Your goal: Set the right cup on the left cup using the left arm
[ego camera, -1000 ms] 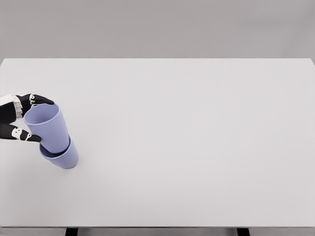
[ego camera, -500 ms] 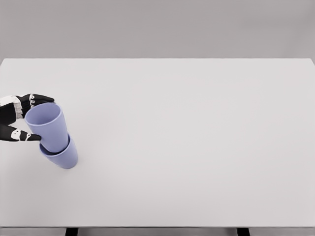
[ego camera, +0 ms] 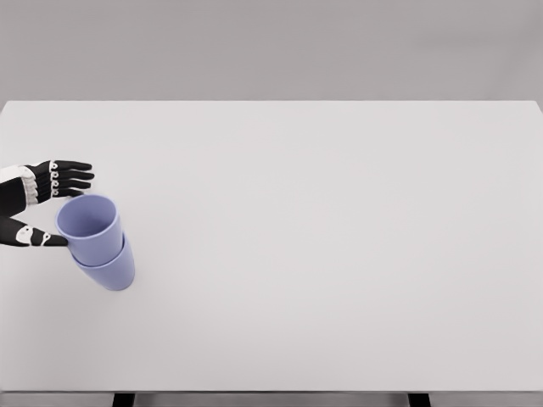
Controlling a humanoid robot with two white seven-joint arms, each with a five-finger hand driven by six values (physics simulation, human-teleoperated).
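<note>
The upper cup [ego camera: 88, 223] sits nested in the lower cup [ego camera: 109, 270], the left hand [ego camera: 38, 208] spread beside it, so release looks done; next, withdraw clear without nudging the stack

A big white table [ego camera: 339, 254] fills most of the view, with a gray wall behind it. Near the left edge sit two light purple cups, one inside the other. The top cup [ego camera: 90, 225] sits down in the bottom cup [ego camera: 109, 271] and its mouth is open toward us. The left hand [ego camera: 38, 208] is black with white bits. Its fingers [ego camera: 72, 178] are spread out straight, just behind the top cup. Its thumb [ego camera: 38, 238] reaches to the top cup's left side.
</note>
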